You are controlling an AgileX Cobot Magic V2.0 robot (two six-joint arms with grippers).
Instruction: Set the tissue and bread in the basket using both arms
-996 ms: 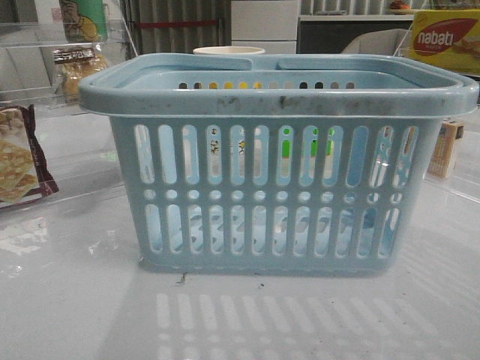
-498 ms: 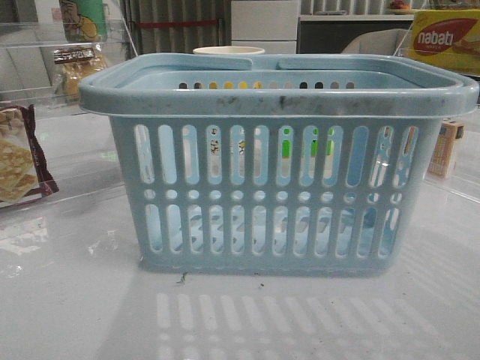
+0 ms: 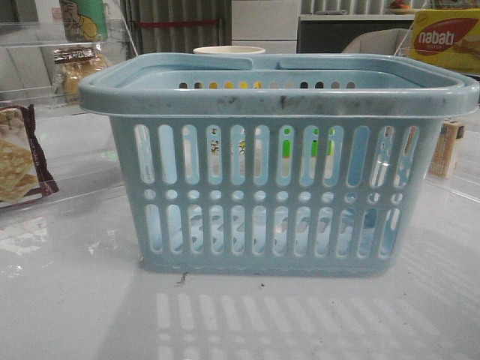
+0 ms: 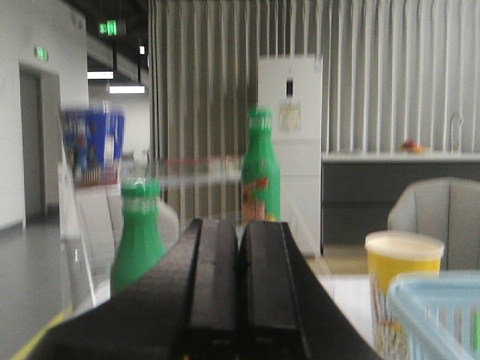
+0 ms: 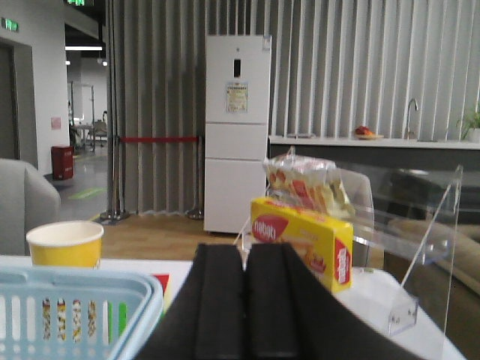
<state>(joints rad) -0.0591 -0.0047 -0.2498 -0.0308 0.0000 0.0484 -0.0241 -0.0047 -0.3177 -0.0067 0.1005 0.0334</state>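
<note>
Basket [image 3: 277, 169], light blue and slotted, fills the middle of the white table [image 3: 75, 300] in the front view, upright, its handles folded down along the scuffed rim, with neither arm in sight there. Bread [image 3: 77, 66], a clear bag of golden-brown pieces under a dark label, sits on a clear acrylic shelf [image 3: 30, 34] behind the basket's left corner, beside a maroon-edged cracker packet [image 3: 19, 157] lying lower on the table. The tissue is the small brown packet behind the basket's right side, and the basket's floor is mostly hidden. Left gripper [image 4: 238, 285] has its black fingers pressed together on nothing, facing green bottles [image 4: 261, 169] and a yellow paper cup [image 4: 401, 289] with the basket's corner alongside; right gripper [image 5: 244, 300] is likewise closed and empty, looking past a yellow nabati box [image 5: 304, 240]. Both items apparently remain to be collected, so each arm likely needs to spread its fingers before descending, and the left should reach over the shelf edge without clipping the acrylic.
</note>
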